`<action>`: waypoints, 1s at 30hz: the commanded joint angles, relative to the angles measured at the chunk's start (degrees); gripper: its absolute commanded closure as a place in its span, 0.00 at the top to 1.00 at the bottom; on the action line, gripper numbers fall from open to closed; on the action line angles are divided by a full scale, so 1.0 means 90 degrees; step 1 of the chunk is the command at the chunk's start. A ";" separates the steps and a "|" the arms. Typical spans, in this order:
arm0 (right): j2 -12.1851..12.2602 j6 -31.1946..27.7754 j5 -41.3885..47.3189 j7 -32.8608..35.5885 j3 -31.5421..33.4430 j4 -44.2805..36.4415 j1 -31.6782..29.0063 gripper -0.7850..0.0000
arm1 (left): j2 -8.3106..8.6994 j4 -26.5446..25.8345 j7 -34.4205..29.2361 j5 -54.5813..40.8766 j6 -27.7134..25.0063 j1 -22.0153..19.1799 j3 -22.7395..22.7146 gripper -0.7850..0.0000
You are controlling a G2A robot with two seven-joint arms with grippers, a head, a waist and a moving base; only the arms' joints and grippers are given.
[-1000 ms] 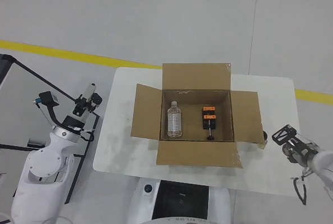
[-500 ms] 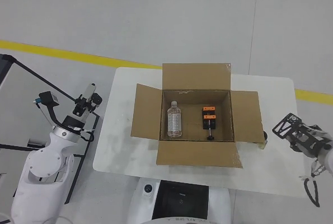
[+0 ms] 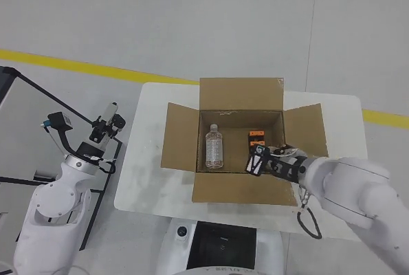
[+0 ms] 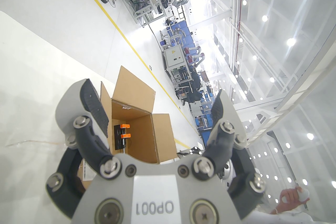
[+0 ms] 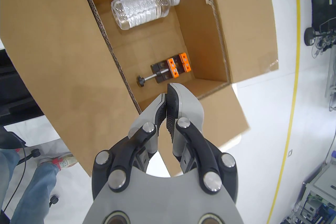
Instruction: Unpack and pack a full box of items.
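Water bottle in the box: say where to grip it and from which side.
Probably grip the water bottle across its ribbed middle, coming straight down from above. It lies on its side on the floor of the box, and the walls block any sideways approach.

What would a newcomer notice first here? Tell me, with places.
An open cardboard box sits in the middle of the table, with a clear bottle lying in its left half and a black-and-orange vise in its right half. The right end effector hangs shut over the box, just by the vise. The left end effector is open, off beyond the table's left edge.
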 commanded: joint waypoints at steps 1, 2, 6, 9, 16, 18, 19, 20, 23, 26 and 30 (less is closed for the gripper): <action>-0.0205 0.0277 0.0016 -0.0050 -0.0794 0.0520 0.0634 0.00 | 0.0000 0.0000 0.0000 0.0000 0.0000 0.0000 0.0000 1.00; -0.0304 0.0368 0.0030 -0.0064 -0.1061 0.0744 0.0872 0.00 | 0.0000 0.0000 0.0000 0.0000 0.0000 0.0000 0.0000 1.00; -0.0568 0.0689 0.0394 0.0041 -0.1600 0.1296 0.1414 0.00 | 0.0000 0.0000 0.0000 0.0000 0.0000 0.0000 0.0000 1.00; -0.0588 0.0779 0.0574 0.0091 -0.1515 0.1426 0.1450 0.00 | 0.0000 0.0000 0.0000 0.0000 0.0000 0.0000 0.0000 1.00; -0.0357 0.0532 0.0934 -0.0110 -0.0691 0.1254 0.0797 0.00 | 0.0000 0.0000 0.0000 0.0000 0.0000 0.0000 0.0000 1.00; -0.0249 0.0412 0.0972 -0.0355 -0.0320 0.1076 0.0418 0.00 | 0.0000 0.0000 0.0000 0.0000 0.0000 0.0000 0.0000 1.00; -0.0188 0.0354 0.1042 -0.0477 -0.0087 0.1023 0.0190 0.00 | 0.0000 0.0000 0.0000 0.0000 0.0000 0.0000 0.0000 1.00; -0.0124 0.0275 0.1124 -0.0596 0.0192 0.0955 -0.0026 0.00 | 0.0000 0.0000 0.0000 0.0000 0.0000 0.0000 0.0000 1.00; 0.0061 -0.0074 0.1535 -0.1128 0.1266 0.0821 -0.0626 0.00 | 0.0000 0.0000 0.0000 0.0000 0.0000 0.0000 0.0000 1.00; 0.0233 -0.0323 0.1896 -0.1621 0.2626 0.0343 -0.1575 0.00 | 0.0000 0.0000 0.0000 0.0000 0.0000 0.0000 0.0000 1.00; 0.0348 -0.0661 0.2343 -0.2071 0.4671 0.0195 -0.2828 0.00 | 0.0000 0.0000 0.0000 0.0000 0.0000 0.0000 0.0000 1.00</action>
